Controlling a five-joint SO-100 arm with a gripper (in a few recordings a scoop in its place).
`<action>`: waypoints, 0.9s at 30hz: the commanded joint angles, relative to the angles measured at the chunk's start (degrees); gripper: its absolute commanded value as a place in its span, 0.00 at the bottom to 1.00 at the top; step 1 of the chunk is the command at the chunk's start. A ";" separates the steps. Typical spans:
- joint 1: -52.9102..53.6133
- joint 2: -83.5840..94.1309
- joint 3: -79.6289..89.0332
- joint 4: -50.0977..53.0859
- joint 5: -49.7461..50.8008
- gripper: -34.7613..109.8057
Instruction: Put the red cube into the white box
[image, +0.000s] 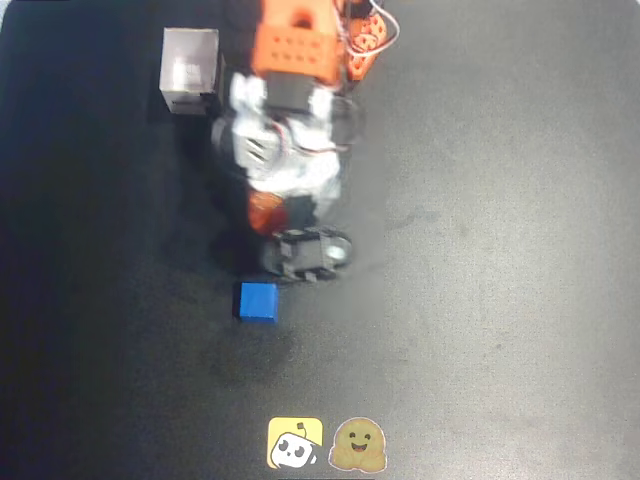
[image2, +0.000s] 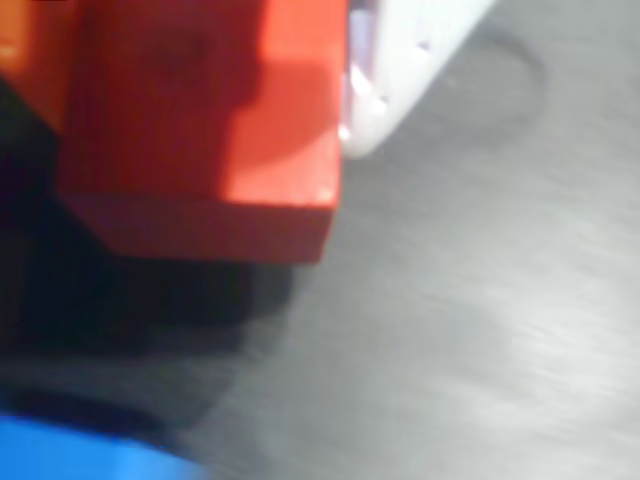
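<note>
Your landmark is the blue cube (image: 257, 301), a small matte block with sharp edges, lying flat on the dark surface (image: 500, 250). Just above it in the overhead view sits the arm's black wrist part, and above that the blurred white and orange body of the arm. A patch of red-orange shows at the arm's lower left edge there; that is the red cube (image: 264, 210), near the blue cube but apart from it.

In the wrist view you see the red cube (image2: 200, 120) large and close, plain and matte, with a white finger (image2: 400, 70) of the pincer (image2: 250, 110) pressed to its right face. The pincer is pinching the red cube. The blue cube (image2: 80, 455) shows as a blue strip at the bottom left of that view, below the red one, with dark shadow between them.

The white box (image: 190, 70) stands well up and to the left of the blue cube in the overhead view, square, thin-walled, with a dark strip on its lower side. The arm's body sits just beside its right wall.

Two cartoon stickers (image: 328, 444) lie below the blue cube, at the surface's bottom edge.
</note>
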 joint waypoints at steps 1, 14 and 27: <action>3.25 2.90 -2.02 0.88 -3.34 0.25; 19.16 5.98 -1.76 3.87 -15.38 0.25; 29.71 10.28 0.35 6.94 -21.18 0.25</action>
